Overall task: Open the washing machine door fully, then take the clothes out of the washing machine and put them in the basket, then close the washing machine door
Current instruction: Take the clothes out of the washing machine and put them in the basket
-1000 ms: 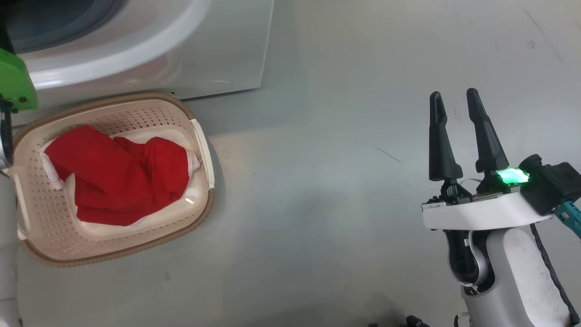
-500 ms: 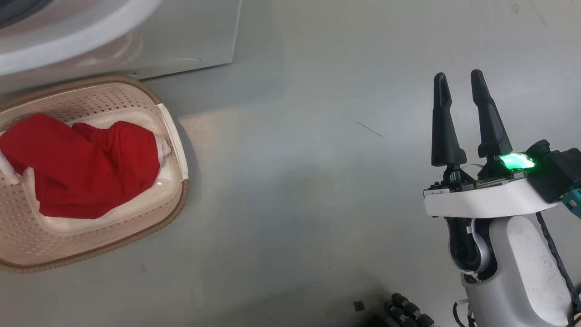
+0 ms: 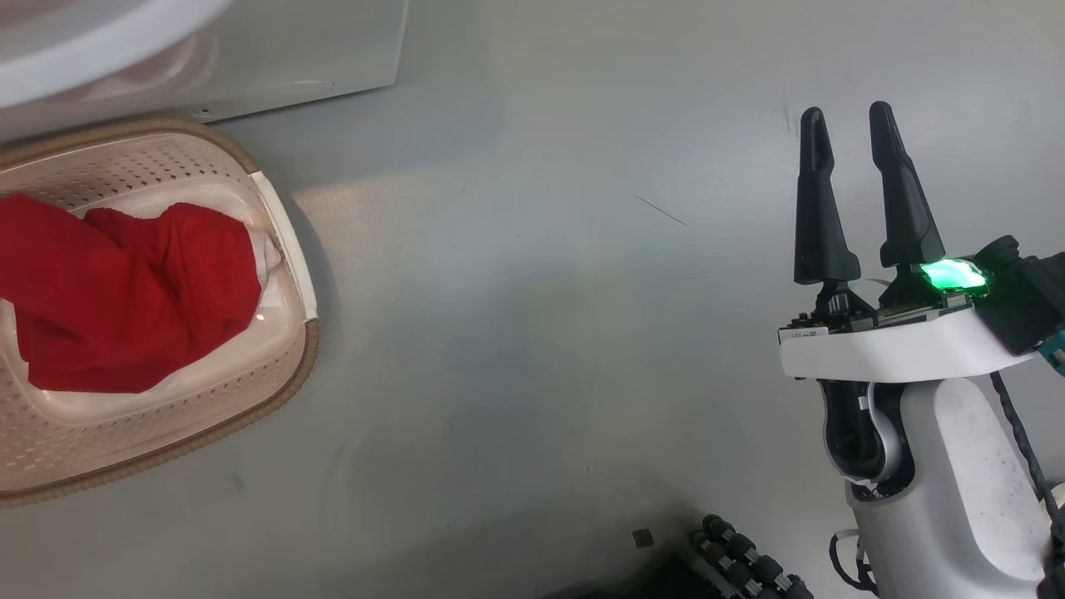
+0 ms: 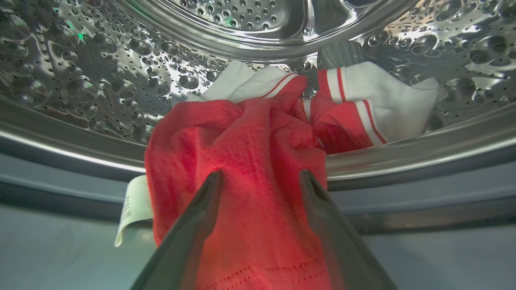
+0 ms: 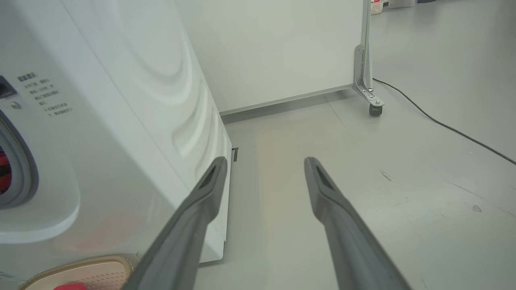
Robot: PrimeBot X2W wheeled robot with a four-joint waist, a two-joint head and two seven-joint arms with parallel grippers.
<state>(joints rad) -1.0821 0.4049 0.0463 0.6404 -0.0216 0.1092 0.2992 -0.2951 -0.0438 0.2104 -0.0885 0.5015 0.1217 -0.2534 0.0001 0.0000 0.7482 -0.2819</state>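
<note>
Clothes [image 3: 125, 291] in basket [image 3: 166, 441] and washing machine [image 4: 100, 72]

Head cam sits high and stares almost straight down at the floor [image 3: 532, 333], catching the washing machine [image 3: 316, 50] bottom corner, the basket [image 3: 274, 399] at its left side and the right pincer [image 3: 846, 112] upper right. Left wrist cam is shoved right up to the drum [image 4: 100, 80], peering in along the left pincer [image 4: 261, 173], clothes [image 4: 242, 133] very close. Right wrist cam rides low, looking along the floor past the machine's side toward a white partition [image 5: 282, 48]; it shares that machine corner and a bit of basket rim with the head cam
</note>
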